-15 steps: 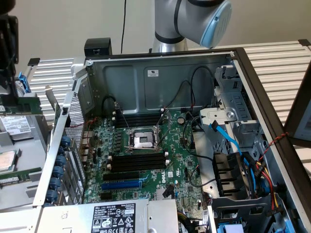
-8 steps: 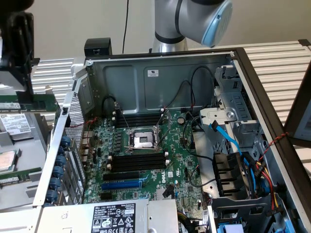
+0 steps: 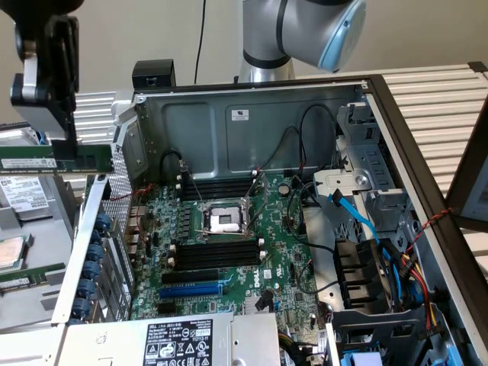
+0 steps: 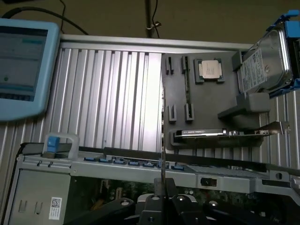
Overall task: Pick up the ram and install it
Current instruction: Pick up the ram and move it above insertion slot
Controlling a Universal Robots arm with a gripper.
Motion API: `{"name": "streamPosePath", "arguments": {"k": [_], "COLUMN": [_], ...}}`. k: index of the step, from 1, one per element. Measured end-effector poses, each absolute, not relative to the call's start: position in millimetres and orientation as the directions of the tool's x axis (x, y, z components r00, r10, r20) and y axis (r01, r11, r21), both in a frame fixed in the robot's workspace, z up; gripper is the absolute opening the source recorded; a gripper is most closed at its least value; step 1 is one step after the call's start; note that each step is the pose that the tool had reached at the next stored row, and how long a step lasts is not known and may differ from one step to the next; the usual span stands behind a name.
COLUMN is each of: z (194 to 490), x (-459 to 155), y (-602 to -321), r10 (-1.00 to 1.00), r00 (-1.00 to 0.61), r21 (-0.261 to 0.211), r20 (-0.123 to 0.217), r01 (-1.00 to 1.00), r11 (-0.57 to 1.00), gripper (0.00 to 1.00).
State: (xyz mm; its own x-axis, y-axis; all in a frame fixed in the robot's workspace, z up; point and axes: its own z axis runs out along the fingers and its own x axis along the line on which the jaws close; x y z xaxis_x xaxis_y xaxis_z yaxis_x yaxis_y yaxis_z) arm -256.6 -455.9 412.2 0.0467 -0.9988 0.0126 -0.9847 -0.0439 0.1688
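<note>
The ram is grasped by the gripper, whose fingers are clenched on its upper edge. The stick is held level in the air at the exterior view's left, outside the computer case, with one end near the case's left wall. In the wrist view the ram is seen edge-on as a thin line rising from between the fingers of the gripper. Beyond it lies the grey parts tray.

The picking up is judged to be done, and the carrying toward the motherboard is the step in hand. Nothing is seated yet: the black memory slots beside the processor socket are bare.

For the installing, it is judged that the stick must be brought over the case wall without touching it. It must also be kept parallel to one bare slot, with its lower edge met squarely, not the blue expansion slot.
</note>
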Motion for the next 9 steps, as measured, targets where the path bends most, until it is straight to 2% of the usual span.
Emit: {"name": "streamPosePath", "arguments": {"k": [9], "z": [413], "x": [-231], "y": [-457], "r10": [-0.999], "r00": [0.047], "r21": [0.164], "r20": [0.013], "r01": [-0.986], "r11": [-0.044], "gripper": [0.12]}}
